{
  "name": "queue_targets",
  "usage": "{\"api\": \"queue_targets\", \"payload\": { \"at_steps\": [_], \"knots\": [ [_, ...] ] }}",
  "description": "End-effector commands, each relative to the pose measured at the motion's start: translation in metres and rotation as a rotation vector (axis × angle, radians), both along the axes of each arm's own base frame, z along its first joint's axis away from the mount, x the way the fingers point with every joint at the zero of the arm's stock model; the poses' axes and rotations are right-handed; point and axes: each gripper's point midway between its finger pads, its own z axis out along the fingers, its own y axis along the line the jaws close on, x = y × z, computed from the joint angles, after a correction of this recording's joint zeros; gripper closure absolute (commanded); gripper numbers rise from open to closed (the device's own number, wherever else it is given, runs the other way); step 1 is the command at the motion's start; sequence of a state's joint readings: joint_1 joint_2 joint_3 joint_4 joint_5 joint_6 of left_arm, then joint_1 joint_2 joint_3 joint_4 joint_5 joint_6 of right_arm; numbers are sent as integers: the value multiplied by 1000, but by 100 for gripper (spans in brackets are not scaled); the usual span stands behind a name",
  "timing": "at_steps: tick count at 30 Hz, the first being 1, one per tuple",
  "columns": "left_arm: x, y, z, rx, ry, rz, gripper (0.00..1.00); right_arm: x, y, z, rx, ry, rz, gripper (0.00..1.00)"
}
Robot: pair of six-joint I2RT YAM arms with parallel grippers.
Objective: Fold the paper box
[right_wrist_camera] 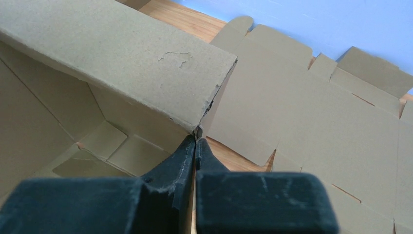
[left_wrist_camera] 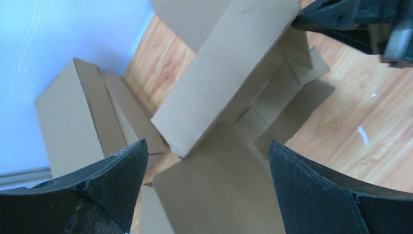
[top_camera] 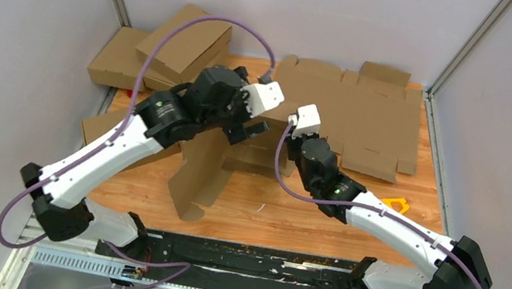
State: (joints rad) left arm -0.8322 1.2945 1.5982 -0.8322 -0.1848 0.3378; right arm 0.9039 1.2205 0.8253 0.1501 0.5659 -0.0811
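Wooden worktop (top_camera: pixel 265 209): half-formed paper box (top_camera: pixel 202 175) just beside flat blank (top_camera: pixel 366 124), left jaws spread wide, empty over it, right jaws shut, tips touching its raised wall corner; best brace that wall, then tuck flaps squarely.

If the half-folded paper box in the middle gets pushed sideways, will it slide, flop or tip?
Probably light: the paper box is thin corrugated cardboard, so a push would likely slide it over the wooden table. Its raised wall looks creased but not locked, so it may hinge open. The long tilted panel seems apt to flop.
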Motion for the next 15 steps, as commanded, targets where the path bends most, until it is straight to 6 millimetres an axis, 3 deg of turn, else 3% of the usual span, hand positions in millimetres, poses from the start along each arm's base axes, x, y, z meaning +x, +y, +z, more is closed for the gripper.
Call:
{"api": "queue_targets", "payload": {
  "at_steps": [1,6,15],
  "knots": [
    [32,-12,-15,190,-126,-35,0,1,5,3,16,24,22,100],
    [40,-30,-33,238,-173,-135,0,1,8,1,24,39,34,100],
    [50,-41,-59,282,-214,-187,4,0,9,3,38,42,47,100]
  ]
}}
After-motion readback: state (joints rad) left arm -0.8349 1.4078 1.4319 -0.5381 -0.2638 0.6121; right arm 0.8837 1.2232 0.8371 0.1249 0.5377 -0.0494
